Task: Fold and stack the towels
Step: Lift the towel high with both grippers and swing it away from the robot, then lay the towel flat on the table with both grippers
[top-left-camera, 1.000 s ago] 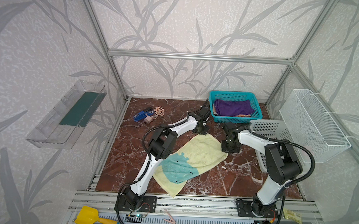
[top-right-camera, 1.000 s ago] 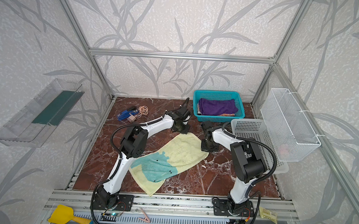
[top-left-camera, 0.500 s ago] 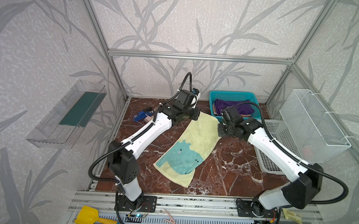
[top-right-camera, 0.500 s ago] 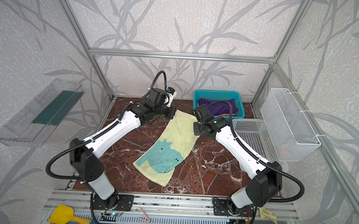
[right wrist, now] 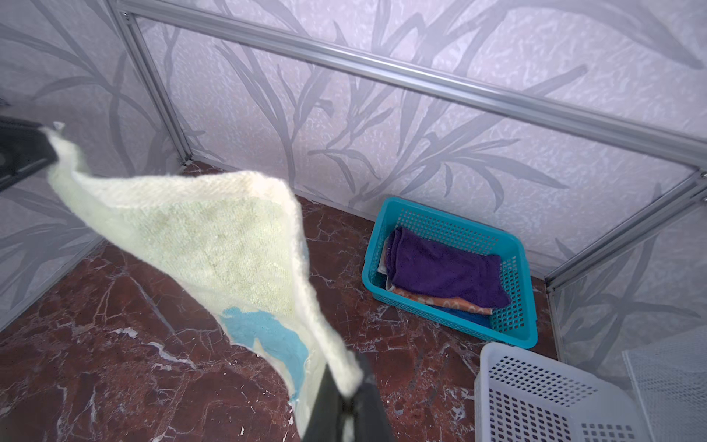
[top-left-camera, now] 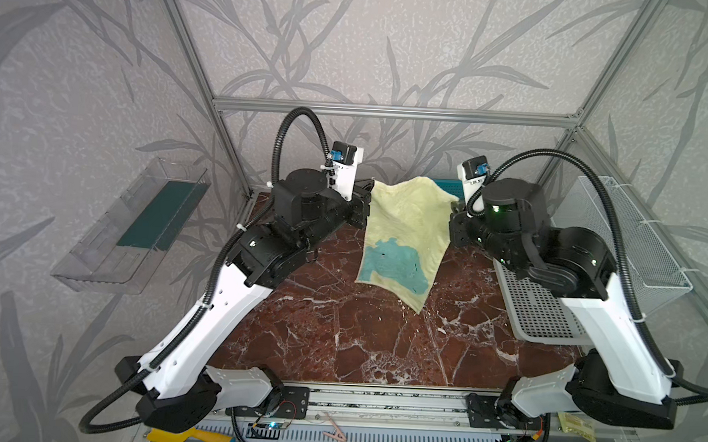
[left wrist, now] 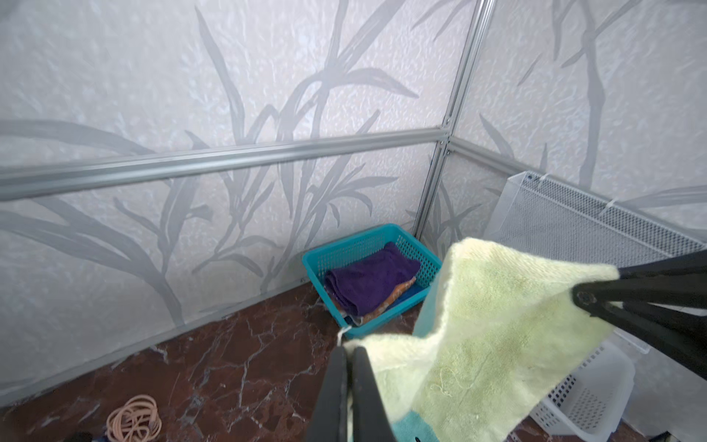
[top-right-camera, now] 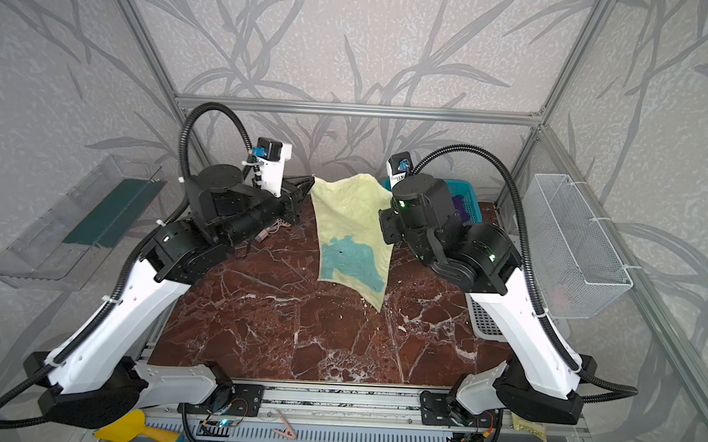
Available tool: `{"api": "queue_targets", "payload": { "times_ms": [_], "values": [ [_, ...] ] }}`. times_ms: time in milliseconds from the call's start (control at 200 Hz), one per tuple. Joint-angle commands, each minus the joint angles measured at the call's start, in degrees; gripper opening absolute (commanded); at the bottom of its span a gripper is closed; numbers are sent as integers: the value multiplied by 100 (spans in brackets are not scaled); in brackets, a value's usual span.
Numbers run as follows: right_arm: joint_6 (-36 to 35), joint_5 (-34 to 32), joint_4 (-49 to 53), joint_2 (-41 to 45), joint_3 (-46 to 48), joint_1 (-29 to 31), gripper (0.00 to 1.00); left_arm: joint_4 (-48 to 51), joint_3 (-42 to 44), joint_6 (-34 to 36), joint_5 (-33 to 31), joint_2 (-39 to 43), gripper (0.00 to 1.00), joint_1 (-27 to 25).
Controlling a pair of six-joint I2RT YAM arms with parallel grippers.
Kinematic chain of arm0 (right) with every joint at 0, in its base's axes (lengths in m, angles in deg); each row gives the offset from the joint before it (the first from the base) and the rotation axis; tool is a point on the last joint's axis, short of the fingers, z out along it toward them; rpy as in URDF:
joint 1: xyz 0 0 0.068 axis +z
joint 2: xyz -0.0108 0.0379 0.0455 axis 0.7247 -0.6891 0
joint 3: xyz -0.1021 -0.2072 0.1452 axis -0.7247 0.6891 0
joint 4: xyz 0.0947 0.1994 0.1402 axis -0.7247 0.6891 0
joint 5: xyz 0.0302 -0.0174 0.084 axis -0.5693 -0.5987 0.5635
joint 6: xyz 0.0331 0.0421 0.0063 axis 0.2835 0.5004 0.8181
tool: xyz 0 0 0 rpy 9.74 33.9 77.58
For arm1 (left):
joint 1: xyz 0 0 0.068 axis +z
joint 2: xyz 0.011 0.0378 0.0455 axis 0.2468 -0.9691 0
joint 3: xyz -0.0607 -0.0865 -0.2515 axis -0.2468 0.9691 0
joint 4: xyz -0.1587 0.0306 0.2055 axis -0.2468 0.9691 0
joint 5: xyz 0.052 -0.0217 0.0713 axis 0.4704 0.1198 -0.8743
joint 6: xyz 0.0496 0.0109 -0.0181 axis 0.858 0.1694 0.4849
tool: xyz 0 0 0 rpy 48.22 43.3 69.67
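My left gripper (left wrist: 347, 354) and right gripper (right wrist: 350, 394) each clamp a top corner of the yellow-and-teal towel (top-left-camera: 406, 229), which hangs above the table. I should hold the corners level and taut, then lay the bottom hem down first.

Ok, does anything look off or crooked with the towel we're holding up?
Yes: the yellow-and-teal towel hangs skewed. The left pincer and right pincer each pinch a top corner, but the top edge is slack and bowed between them, and the bottom edge slants, with one corner drooping lowest.
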Motion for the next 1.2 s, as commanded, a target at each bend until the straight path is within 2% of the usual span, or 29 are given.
{"api": "queue_targets", "payload": {
  "times_ms": [0,70,160,260,350,440,520,570,650,760,880,930,1020,1144,1194],
  "values": [
    [-226,-873,872,-213,-644,329,0,259,-164,256,-350,239,0,-219],
    [-243,-1089,1130,-350,-1029,570,0,252,-86,200,-328,383,0,-408],
    [-257,-1497,1613,-613,-1604,1156,0,303,41,189,-471,540,0,-634],
    [-130,-1658,2124,-874,-2137,1428,0,299,185,130,-656,689,0,-781],
    [-18,-1508,2222,-954,-2219,1486,0,494,59,67,-750,718,0,-826],
    [-127,-1568,1945,-937,-1963,1470,0,1143,-414,33,-1121,486,0,-823],
    [-239,-1449,1706,-1025,-1832,1168,0,1787,-893,-23,-1519,95,0,-737],
    [-220,-981,1634,-1151,-1817,711,0,2115,-1115,-142,-1414,-155,0,-447],
    [-313,-111,1256,-1344,-1480,-108,0,2156,-925,-525,-530,-388,0,404],
    [-613,842,336,-1832,-841,-833,0,1421,-31,-856,392,-584,0,1516],
    [-753,1580,-342,-2844,-859,-1364,0,586,627,-1160,1139,-1191,0,2269],
    [-815,1784,-562,-3364,-1038,-1498,0,222,825,-1263,1259,-1517,0,2473],
    [-838,2007,-720,-4436,-1903,-1686,0,-184,815,-1348,1359,-2281,0,2765],
    [-810,2206,-272,-6260,-4299,-1936,0,-261,168,-1384,1631,-3444,0,3057],
    [-775,2226,-274,-6746,-4932,-2046,0,-279,-120,-1402,1697,-3820,0,3145]
  ]
}}
